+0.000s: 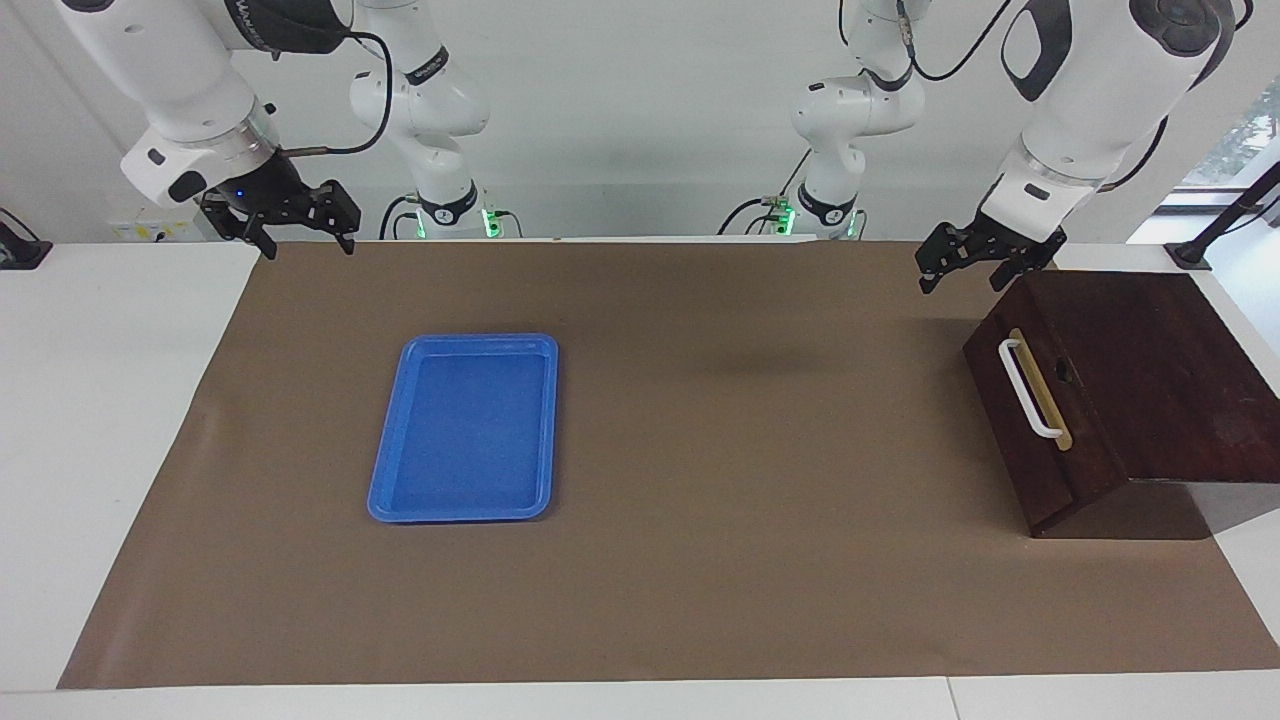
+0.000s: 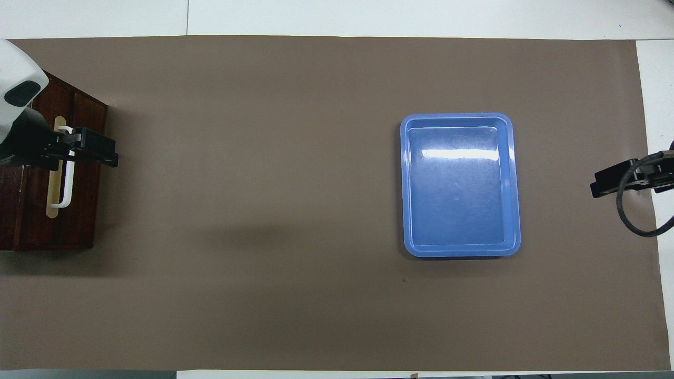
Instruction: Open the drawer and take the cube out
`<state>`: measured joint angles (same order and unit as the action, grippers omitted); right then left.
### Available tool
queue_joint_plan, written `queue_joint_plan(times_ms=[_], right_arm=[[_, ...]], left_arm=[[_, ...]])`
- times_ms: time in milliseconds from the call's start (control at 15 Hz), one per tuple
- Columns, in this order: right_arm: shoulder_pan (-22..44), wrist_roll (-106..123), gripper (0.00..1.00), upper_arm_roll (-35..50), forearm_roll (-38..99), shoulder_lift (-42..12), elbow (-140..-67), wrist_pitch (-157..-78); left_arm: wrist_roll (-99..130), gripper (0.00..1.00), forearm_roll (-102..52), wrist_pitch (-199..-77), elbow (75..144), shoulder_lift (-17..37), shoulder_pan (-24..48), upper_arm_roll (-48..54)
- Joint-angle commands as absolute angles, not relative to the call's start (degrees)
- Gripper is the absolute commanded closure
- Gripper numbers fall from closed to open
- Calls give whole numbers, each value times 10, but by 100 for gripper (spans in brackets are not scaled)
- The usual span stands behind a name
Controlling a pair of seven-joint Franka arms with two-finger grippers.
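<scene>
Drawer (image 1: pixel 1040 420) is shut flush in its dark wooden box (image 1: pixel 1150 370) at my left arm's end of the table, its white handle (image 1: pixel 1030 388) on the tan strip facing the middle of the brown mat (image 1: pixel 750 560). Can't see the cube anywhere, so no idea where it sits.

My left gripper (image 1: pixel 960 272) is hanging in the air over the box's handle side, jaws spread wide, holding nothing and touching nothing. From overhead it looks like it's right on the handle, but the facing view shows it's well up off it.

My right gripper (image 1: pixel 305 238) is over the mat's edge at the other end, also wide open and empty, arm just waiting. Blue tray (image 1: pixel 385 470) lies flat on the mat toward that end, well apart from the drawer.
</scene>
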<state>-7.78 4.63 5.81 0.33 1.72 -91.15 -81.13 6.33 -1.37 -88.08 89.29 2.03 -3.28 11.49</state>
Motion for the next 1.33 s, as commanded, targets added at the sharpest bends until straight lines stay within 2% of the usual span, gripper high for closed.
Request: queue_joint_plan(times_ms=[0,399,665,1263], right_arm=[[-77,38,0,58,4,19,-911,-804],[-77,38,0,58,4,19,-911,-804],[-77,38,0,58,4,19,-911,-804],[-77,38,0,58,4,19,-911,-804]], left_arm=[[57,0,-4,-878,909,3,-26,112],[66,0,-5,-903,914,-4,-21,111],[57,0,24,-974,988,-24,-27,111],[57,0,154,-1094,1054,46,-38,109]])
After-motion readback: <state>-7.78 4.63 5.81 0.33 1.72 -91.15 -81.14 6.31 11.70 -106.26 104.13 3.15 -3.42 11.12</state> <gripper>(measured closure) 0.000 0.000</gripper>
